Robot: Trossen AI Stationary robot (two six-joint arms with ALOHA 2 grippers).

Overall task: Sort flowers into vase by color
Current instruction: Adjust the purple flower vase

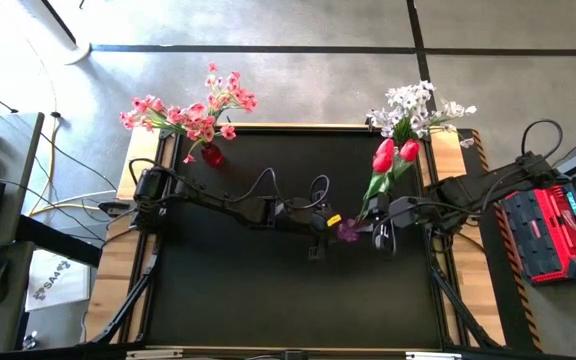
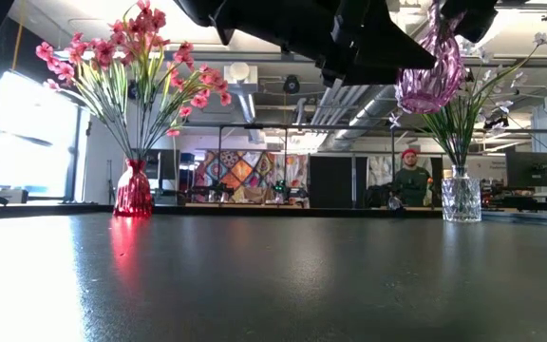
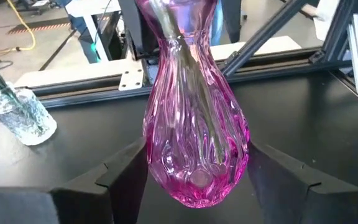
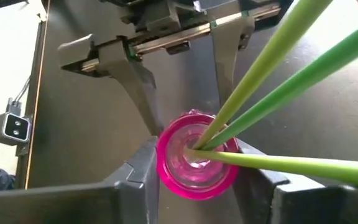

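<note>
Over black table (image 1: pixel 268 280): left gripper (image 1: pixel 330 226) clamping pink vase (image 3: pixel 194 124) aloft at centre; right gripper (image 1: pixel 380 236) pinching its neck, tulip stems already in its mouth. Next, probably left gripper releasing vase to the right one.

two dark, slender jointed arms trailing looped black cables; the left arm (image 1: pixel 218 205) carries a small yellow tag near its wrist.

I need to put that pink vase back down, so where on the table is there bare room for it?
The dark tabletop is bare across its whole near half, below both arms. Also free: the back middle, between the red glass vase of pink blossoms and the clear glass vase of white blossoms. Crowded: the centre, where the left hand and right hand flank the ribbed pink glass vase.
</note>
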